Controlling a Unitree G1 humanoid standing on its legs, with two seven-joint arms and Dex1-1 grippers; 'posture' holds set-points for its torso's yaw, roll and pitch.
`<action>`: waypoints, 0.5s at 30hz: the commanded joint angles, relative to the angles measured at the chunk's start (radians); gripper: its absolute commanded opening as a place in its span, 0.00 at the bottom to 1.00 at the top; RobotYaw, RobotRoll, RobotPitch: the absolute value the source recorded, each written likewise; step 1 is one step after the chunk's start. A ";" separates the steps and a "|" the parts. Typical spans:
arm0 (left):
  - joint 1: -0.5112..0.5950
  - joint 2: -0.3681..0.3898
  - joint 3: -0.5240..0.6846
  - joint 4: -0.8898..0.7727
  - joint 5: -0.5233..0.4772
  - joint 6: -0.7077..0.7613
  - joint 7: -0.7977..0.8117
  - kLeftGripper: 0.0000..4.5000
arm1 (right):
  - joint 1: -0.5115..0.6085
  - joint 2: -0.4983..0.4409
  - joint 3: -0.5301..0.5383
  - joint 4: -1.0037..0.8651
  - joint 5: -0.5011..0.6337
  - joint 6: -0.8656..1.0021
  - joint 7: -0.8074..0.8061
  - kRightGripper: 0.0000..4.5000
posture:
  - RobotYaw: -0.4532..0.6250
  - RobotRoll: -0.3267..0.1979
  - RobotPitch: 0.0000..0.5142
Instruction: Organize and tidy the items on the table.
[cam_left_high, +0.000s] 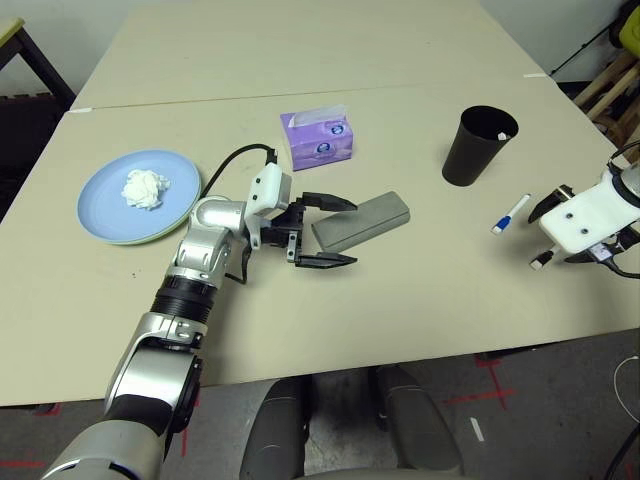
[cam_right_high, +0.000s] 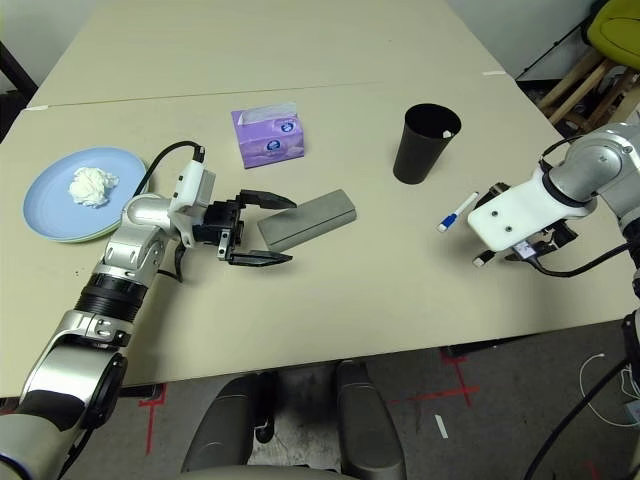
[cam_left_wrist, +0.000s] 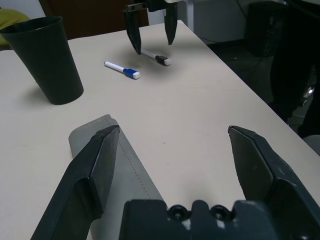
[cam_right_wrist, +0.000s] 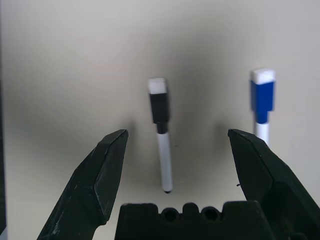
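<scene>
Both grippers wide open, nothing held.
Left gripper (cam_left_high: 322, 232) sits at grey glasses case (cam_left_high: 365, 220); right gripper (cam_right_wrist: 175, 145) hangs over black-and-white marker (cam_right_wrist: 162, 132), blue-and-white marker (cam_left_high: 511, 213) beside it.

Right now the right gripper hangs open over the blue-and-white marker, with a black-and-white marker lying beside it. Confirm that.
Not quite. The open right gripper hangs over the black-and-white marker, which lies between its fingers in the right wrist view. The blue-and-white marker is the one lying beside it, past one fingertip, on the table.
</scene>
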 joint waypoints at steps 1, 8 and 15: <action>-0.003 0.007 0.006 -0.004 -0.013 0.010 0.004 0.99 | -0.001 0.003 0.013 0.005 0.017 -0.011 0.028 1.00 | 0.41 0.62 0.42; -0.004 0.011 0.007 -0.007 -0.013 0.017 0.004 0.99 | 0.013 0.009 0.012 -0.003 0.014 -0.020 0.024 1.00 | 0.41 0.62 0.42; -0.010 0.013 0.006 -0.004 -0.012 0.020 0.001 0.99 | 0.066 0.005 0.013 -0.020 0.001 -0.042 -0.023 1.00 | 0.41 0.62 0.43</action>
